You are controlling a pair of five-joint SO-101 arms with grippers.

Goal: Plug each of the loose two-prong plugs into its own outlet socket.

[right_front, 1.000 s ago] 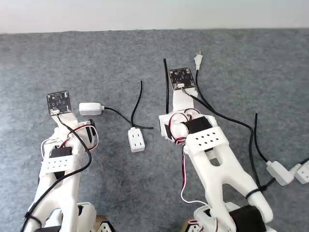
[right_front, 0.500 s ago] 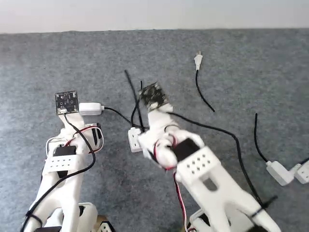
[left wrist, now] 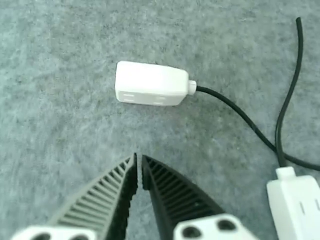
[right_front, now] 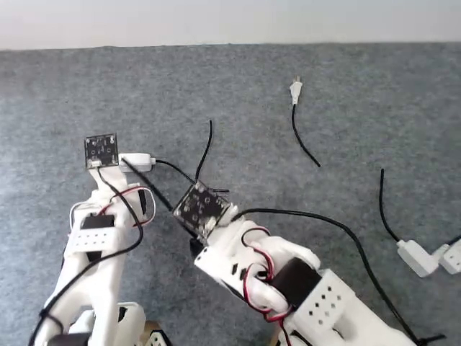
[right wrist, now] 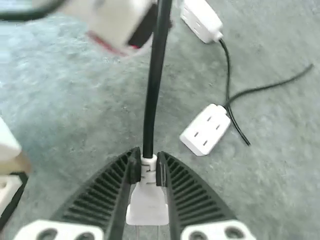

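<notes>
Right gripper (right wrist: 146, 159) clamped on a plug (right wrist: 146, 202), socket (right wrist: 206, 129) near, just ahead. Left gripper (left wrist: 138, 161) pinched shut, empty, over carpet (left wrist: 60, 125) near second socket (left wrist: 150, 84). The held plug isn't plugged in yet; another plug (right_front: 294, 89) lies loose, well apart, so both insertions remain.

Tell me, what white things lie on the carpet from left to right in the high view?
White outlet socket → loose two-prong plug → white block on a black cord → white block at the edge.
</notes>
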